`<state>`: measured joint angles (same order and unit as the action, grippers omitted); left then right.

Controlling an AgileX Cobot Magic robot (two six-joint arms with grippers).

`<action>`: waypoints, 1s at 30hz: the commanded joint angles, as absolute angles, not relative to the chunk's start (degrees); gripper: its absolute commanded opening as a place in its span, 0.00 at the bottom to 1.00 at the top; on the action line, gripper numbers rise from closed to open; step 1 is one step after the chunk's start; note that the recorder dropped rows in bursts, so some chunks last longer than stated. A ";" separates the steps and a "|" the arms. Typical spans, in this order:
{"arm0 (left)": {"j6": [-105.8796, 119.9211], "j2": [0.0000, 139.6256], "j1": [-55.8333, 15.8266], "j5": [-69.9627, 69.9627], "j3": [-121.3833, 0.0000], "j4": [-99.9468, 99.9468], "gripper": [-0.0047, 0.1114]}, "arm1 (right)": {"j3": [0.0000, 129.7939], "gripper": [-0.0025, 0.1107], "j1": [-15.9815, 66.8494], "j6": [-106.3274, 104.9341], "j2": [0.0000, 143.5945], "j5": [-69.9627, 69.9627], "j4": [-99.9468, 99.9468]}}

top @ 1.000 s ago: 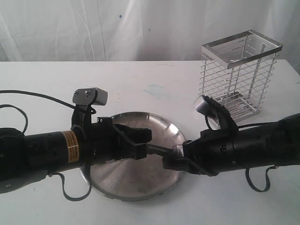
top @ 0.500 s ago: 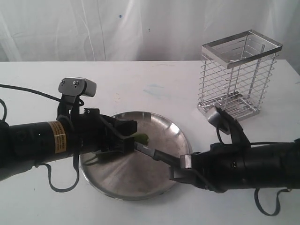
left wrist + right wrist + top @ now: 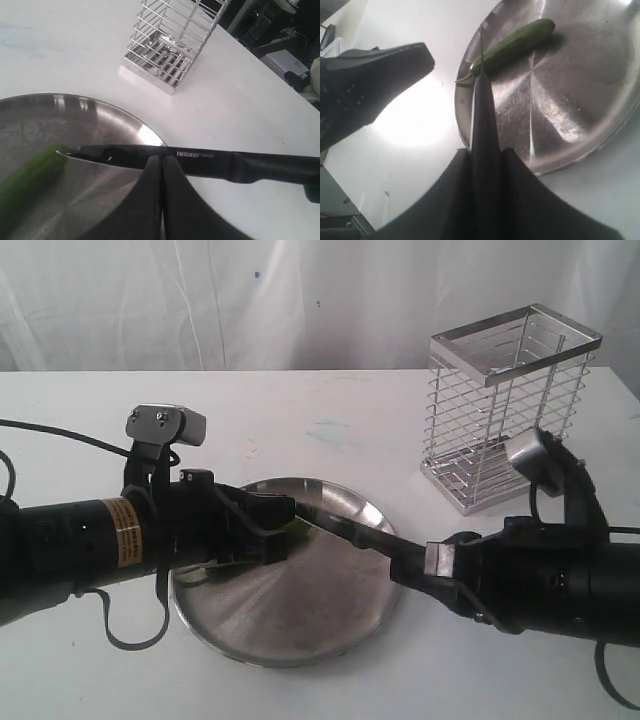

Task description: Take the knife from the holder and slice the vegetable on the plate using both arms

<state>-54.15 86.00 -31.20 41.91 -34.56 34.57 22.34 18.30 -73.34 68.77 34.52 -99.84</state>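
Over the steel plate [image 3: 290, 625], the knife [image 3: 350, 530] is already out of the wire holder [image 3: 510, 410], which stands with nothing in it at the far right of the white table [image 3: 300, 410]. The right claw [image 3: 485, 151] is clamped on the knife's handle, its 2 fingers pressed against either side. It points the blade across the plate toward the left arm [image 3: 70, 550].

The vegetable [image 3: 517, 42] lies on the plate near the rim, on the left arm's side. From the right wrist view it looks to be in 1 piece, stem on. The blade's tip sits over its stem end; whether the edge touches or bites into the skin I cannot tell. The left claw [image 3: 161, 160] is closed, its 2 fingers together with nothing between them, and it hangs just beside the vegetable rather than on it.

So step 1, fetching the knife, looks done. The slicing is what is left, and no cut piece shows on the plate. As I judge it, the left claw has to pin the vegetable before the blade presses down, since a slim glossy pepper would likely roll or skid on brushed steel.
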 commanded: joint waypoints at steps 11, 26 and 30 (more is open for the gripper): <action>-50.08 85.30 -30.97 40.97 -34.74 36.43 0.04 | 13.66 0.02 18.24 -62.47 61.76 25.16 -99.95; -50.08 85.30 -30.97 40.74 -34.74 36.67 0.04 | 20.16 0.02 18.24 -61.43 70.79 27.59 -99.95; -50.08 85.30 -30.97 40.64 -34.74 39.90 0.04 | 22.58 0.02 18.24 -61.69 78.07 28.29 -99.95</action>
